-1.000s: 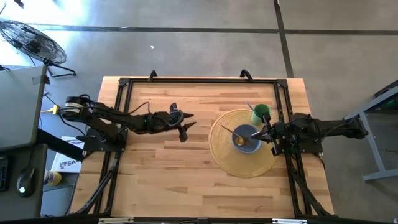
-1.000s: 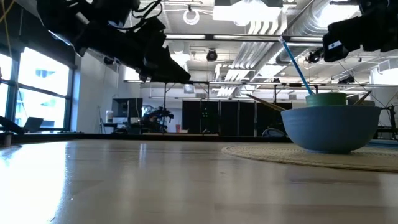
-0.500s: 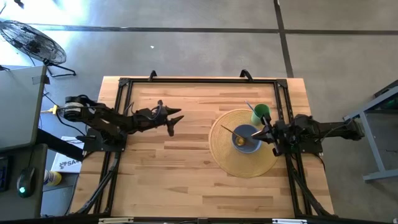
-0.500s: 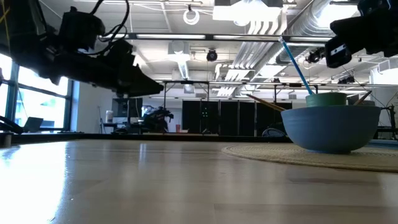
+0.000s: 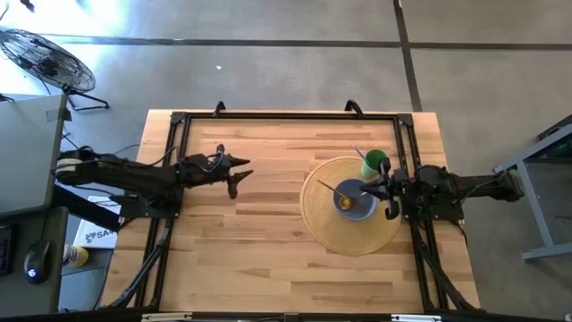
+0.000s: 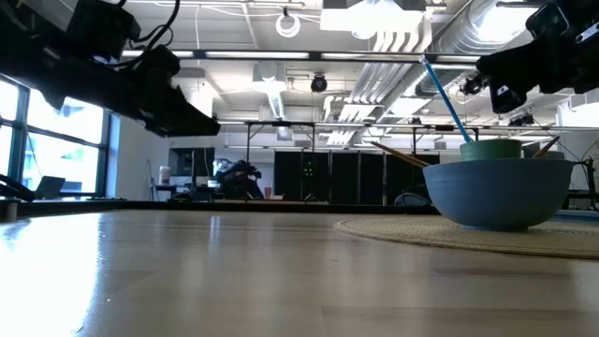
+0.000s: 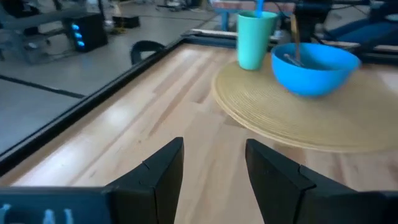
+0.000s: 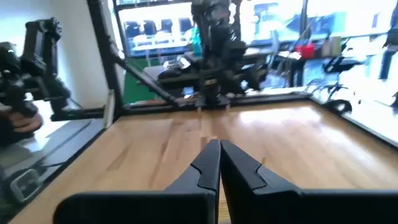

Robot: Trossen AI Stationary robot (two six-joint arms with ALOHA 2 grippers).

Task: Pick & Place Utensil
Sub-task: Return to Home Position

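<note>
The light wooden table (image 5: 268, 259) carries a round woven yellow placemat (image 5: 349, 237) at its right. The left gripper (image 7: 214, 144) hovers over the left half, spread and empty. The right gripper (image 8: 219, 144), fingers pressed together, hangs beside the blue round bowl (image 5: 365, 211) on the mat. A green cup (image 5: 374, 164) stands just beside the bowl, and gold utensils (image 5: 332, 188) lie in it.

In the high view the bowl (image 5: 366, 208) is too small to tell which utensils lie in it; only one thin gold handle (image 5: 327, 185) reads, slanting to the upper left. In the low view the bowl's wall hides its contents, the cup (image 6: 489, 148) shows only as a rim behind it, and the woven mat (image 6: 440, 234) runs off the right edge. The left arm (image 6: 103, 75) is cut by the upper left corner, the right arm (image 6: 547, 51) by the upper right. In the left wrist view the straw (image 7: 260, 6) is cut by the top edge. The right wrist view is blurred; a dark shape (image 8: 31, 68) at its left edge is a robot arm in the background.
</note>
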